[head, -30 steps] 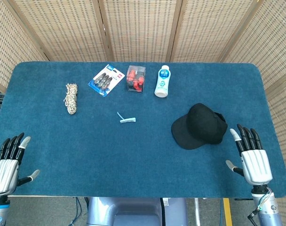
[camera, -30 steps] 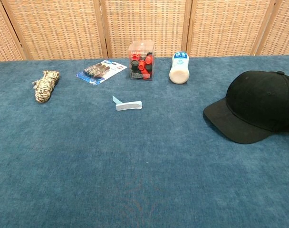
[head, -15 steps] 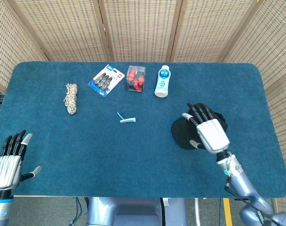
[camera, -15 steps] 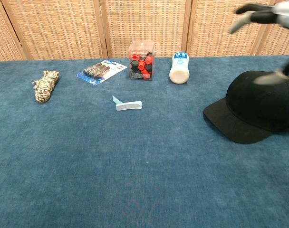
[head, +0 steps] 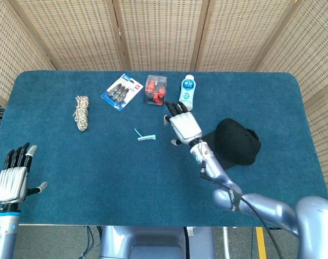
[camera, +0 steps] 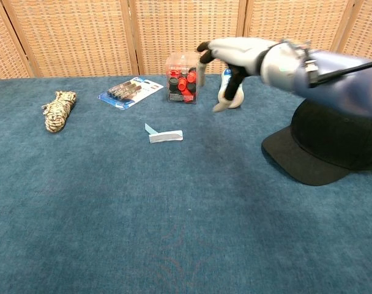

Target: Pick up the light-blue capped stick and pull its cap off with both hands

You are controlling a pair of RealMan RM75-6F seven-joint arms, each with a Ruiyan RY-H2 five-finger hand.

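The light-blue capped stick (head: 145, 137) (camera: 164, 135) lies flat on the blue cloth near the table's middle, a thin blue strip angled off its left end. My right hand (head: 183, 124) (camera: 235, 58) hovers open, palm down and fingers spread, just right of the stick and above the cloth, touching nothing. My left hand (head: 14, 177) hangs open over the near left edge of the table, far from the stick; the chest view does not show it.
A black cap (head: 237, 142) (camera: 333, 138) lies right of my right arm. Along the back stand a white bottle (head: 186, 93), a clear box of red and black pieces (head: 156, 89) and a marker pack (head: 122, 91). A coiled rope (head: 81, 113) lies left.
My right hand has swept from the near right edge, over the black cap, leftward and away to a spot beside the stick. My left hand has barely shifted.
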